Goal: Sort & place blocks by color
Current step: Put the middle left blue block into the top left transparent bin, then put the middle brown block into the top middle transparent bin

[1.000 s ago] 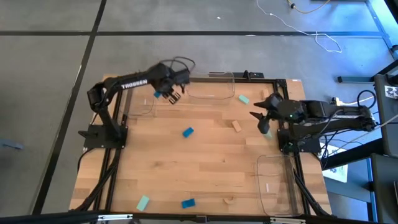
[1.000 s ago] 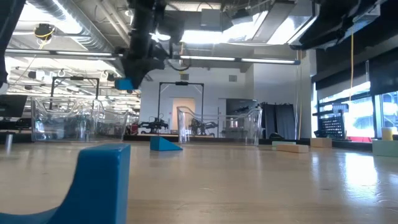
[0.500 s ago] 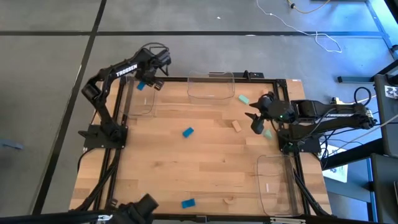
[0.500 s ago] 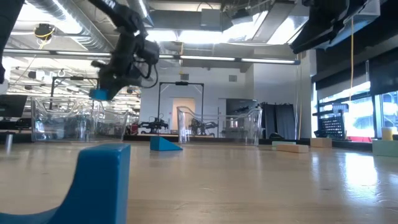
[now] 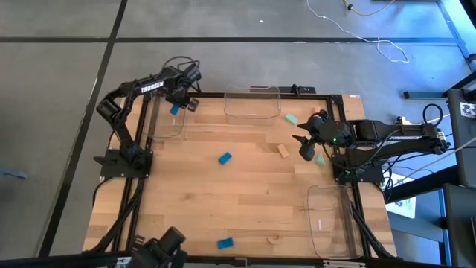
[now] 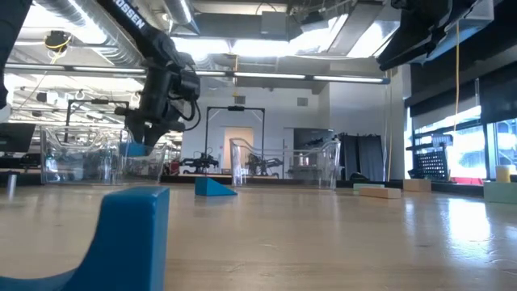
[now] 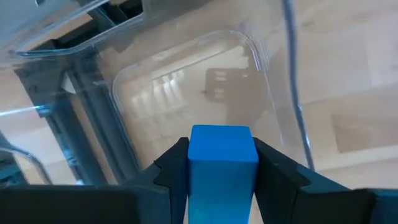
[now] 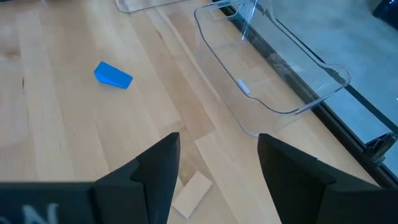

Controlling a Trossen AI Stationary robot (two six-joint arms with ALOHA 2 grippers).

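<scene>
Hidden: blue block [image 7: 222,163] cut off at its lower end.
Left end effector [image 5: 178,104]: clamped on it, above clear tray [image 5: 165,126].
Right end effector [image 8: 214,168]: fingers apart, over worktop [image 5: 245,201].

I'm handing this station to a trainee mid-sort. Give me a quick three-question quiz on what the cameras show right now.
1. True or false: the left tool holds a blue block above a clear tray.
2. Which thing lies nearest the right tool? A) tan block B) the blue block at the near edge C) the near-right tray
3. Fill in: the right tool's fingers are ____ and hold nothing.

Key: 1 true; 2 A; 3 open.
</scene>
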